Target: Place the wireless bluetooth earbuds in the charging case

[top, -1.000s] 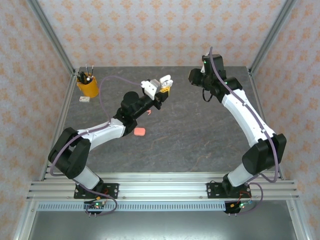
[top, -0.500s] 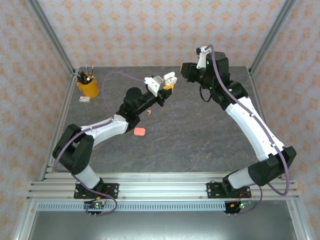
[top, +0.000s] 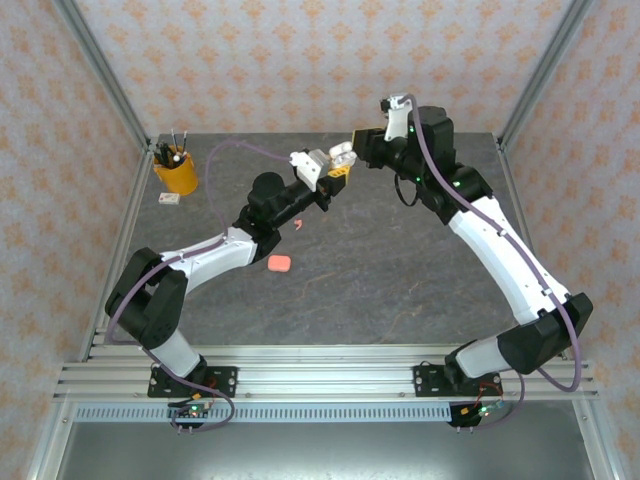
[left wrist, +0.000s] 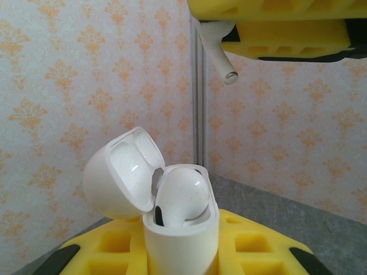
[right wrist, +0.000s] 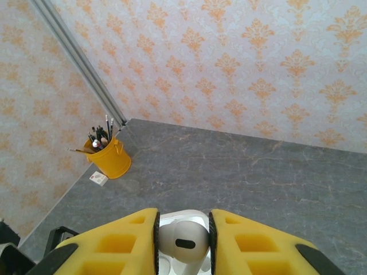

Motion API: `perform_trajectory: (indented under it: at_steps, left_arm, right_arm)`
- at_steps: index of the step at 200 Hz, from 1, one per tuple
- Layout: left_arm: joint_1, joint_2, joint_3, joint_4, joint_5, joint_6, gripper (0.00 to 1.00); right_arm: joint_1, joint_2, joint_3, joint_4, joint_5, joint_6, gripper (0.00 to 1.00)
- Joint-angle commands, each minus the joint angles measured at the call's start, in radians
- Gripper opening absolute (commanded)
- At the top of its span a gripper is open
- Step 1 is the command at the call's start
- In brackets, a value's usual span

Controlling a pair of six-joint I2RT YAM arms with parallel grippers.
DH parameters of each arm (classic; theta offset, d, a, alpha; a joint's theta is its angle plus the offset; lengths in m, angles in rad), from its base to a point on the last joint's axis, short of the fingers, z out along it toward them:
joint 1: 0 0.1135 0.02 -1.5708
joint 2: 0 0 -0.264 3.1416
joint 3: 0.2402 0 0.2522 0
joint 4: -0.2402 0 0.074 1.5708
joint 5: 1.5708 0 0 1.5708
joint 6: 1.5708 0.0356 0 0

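My left gripper [top: 334,166] is shut on a white charging case [left wrist: 181,235], held upright above the table. The case's lid [left wrist: 117,175] is flipped open. One white earbud [left wrist: 184,195] sits in the case. My right gripper [top: 364,146] hovers just above and to the right, shut on a second white earbud [right wrist: 183,240]. Its stem [left wrist: 221,56] hangs down over the open case. In the right wrist view the case's rim [right wrist: 184,215] shows directly beneath that gripper [right wrist: 183,245]. A coral-pink earbud [top: 298,224] lies on the table under the left arm.
A coral-pink rounded case [top: 279,263] rests on the grey table beside the left forearm. A yellow cup of pens [top: 175,172] and a small white card [top: 168,198] stand at the back left corner. Patterned walls and metal posts enclose the table.
The right arm has swung left and carried its earbud over the case. The left gripper has shifted slightly right and back with the open case.
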Motion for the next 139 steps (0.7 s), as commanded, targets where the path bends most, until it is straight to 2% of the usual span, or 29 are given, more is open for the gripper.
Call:
perform_trajectory:
  at_steps: [1, 67, 139]
  left_arm:
    - [-0.008, 0.006, 0.039, 0.004, 0.014, -0.008, 0.0]
    - [-0.011, 0.002, 0.038, 0.004, 0.012, -0.007, 0.0]
    - [-0.01, -0.005, 0.034, 0.003, 0.009, -0.005, 0.0]
  right_arm:
    - [0.025, -0.01, -0.005, 0.039, 0.017, -0.059, 0.27]
    - [0.058, 0.016, -0.015, 0.05, 0.108, -0.119, 0.26]
    - [0.058, 0.05, -0.022, 0.052, 0.117, -0.126, 0.26]
